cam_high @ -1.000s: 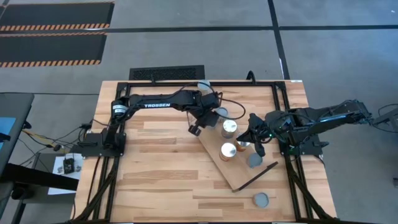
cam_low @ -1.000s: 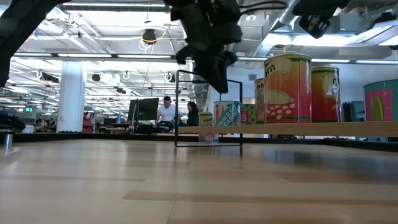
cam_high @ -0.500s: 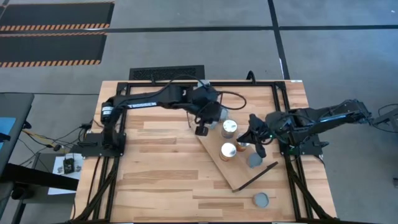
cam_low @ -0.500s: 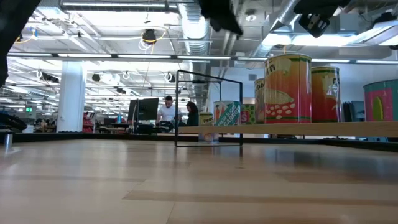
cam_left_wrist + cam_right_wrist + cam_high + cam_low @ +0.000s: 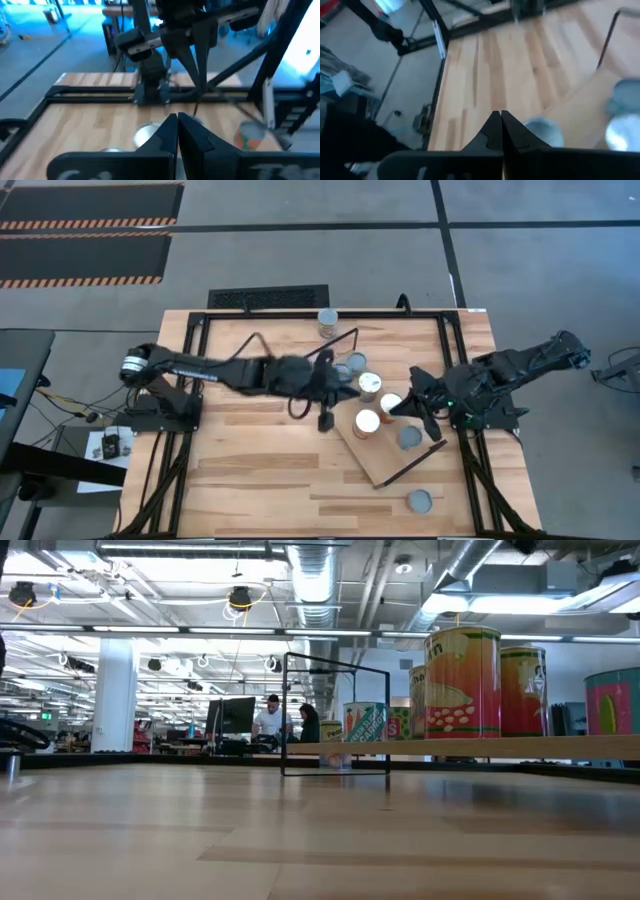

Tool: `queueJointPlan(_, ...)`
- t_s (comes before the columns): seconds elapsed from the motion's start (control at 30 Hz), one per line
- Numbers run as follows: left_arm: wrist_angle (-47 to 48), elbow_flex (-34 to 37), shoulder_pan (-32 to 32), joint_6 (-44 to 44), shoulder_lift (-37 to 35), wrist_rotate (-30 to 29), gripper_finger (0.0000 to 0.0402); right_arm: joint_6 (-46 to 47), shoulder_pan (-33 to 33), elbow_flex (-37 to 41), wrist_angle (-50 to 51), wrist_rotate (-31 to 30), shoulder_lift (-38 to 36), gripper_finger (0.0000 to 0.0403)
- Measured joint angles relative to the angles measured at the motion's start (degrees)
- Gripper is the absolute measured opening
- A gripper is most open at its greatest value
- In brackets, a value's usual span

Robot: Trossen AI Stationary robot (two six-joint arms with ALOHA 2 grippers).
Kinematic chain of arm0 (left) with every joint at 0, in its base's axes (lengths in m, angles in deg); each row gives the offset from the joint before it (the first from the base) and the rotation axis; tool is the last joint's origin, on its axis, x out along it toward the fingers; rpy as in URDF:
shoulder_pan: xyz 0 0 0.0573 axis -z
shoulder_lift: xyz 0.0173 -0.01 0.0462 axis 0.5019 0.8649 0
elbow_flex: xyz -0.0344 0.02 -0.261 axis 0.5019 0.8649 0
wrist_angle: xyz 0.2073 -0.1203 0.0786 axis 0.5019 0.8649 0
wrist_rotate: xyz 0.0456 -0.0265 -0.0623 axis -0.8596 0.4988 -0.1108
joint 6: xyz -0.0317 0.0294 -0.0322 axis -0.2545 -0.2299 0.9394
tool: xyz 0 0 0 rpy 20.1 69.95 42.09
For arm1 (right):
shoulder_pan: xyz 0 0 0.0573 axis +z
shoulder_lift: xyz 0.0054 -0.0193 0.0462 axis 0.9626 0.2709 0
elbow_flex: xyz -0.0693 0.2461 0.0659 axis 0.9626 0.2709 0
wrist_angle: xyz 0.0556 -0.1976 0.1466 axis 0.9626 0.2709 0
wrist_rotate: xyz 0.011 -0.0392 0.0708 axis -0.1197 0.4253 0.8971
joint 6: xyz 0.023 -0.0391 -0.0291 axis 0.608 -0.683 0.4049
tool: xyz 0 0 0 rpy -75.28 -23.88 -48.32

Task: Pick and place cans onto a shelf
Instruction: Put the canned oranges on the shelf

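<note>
The left gripper [image 5: 324,420] has swung up to hang over the shelf's far left part, fingers pressed together. The right gripper [image 5: 412,412], also closed and empty, hovers over the shelf's cans [image 5: 367,423]. Only the low view shows their corn labels [image 5: 462,680]; overhead shows stray cans [image 5: 421,501] beyond.

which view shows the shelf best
The high view: the whole shelf lies there, angled on the table with cans on it. The low view gives only its edge side-on, with a wire frame and can labels. The right wrist view catches a blurred part; in the left wrist view I cannot make it out.
</note>
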Motion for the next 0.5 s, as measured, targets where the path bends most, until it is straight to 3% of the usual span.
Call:
queueJointPlan(0.23,-18.29,19.00,5.31,7.23,-9.14,-7.57,0.0000,17.20,12.77,-10.19,14.18,-4.72,9.71,0.0003)
queueJointPlan(0.5,-20.68,31.96,8.38,11.12,-19.07,-13.44,0.0000,45.31,28.95,-22.78,23.69,-4.72,24.13,0.0003)
